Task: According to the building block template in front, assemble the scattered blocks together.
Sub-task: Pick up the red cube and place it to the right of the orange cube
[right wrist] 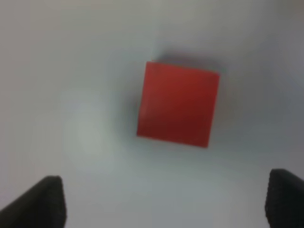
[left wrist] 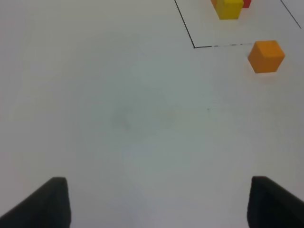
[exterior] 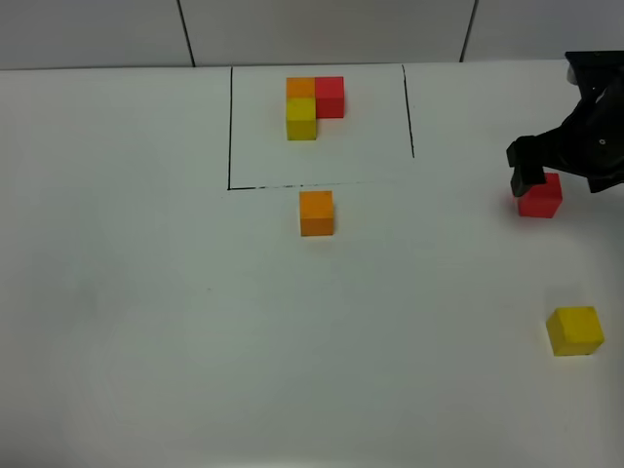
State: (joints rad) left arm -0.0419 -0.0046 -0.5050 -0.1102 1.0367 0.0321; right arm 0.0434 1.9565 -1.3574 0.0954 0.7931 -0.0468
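Note:
The building block template (exterior: 314,105) is an L of orange, red and yellow cubes inside a black outline (exterior: 230,127) at the back. The scattered blocks lie apart: the orange cube (exterior: 316,213) just in front of the outline, the red cube (exterior: 541,195) at the right, the yellow cube (exterior: 574,331) front right. My right gripper (exterior: 538,174) hovers over the red cube (right wrist: 178,104), open, its fingers (right wrist: 40,202) wide on either side and not touching it. My left gripper (left wrist: 159,209) is open over bare table, with the orange cube (left wrist: 266,56) far ahead of it.
The white table (exterior: 146,292) meets a tiled wall at the back. The right arm's dark body (exterior: 590,136) fills the right edge. The left arm is out of the exterior high view. The template's yellow cube (left wrist: 229,8) and the outline's corner (left wrist: 194,46) show in the left wrist view.

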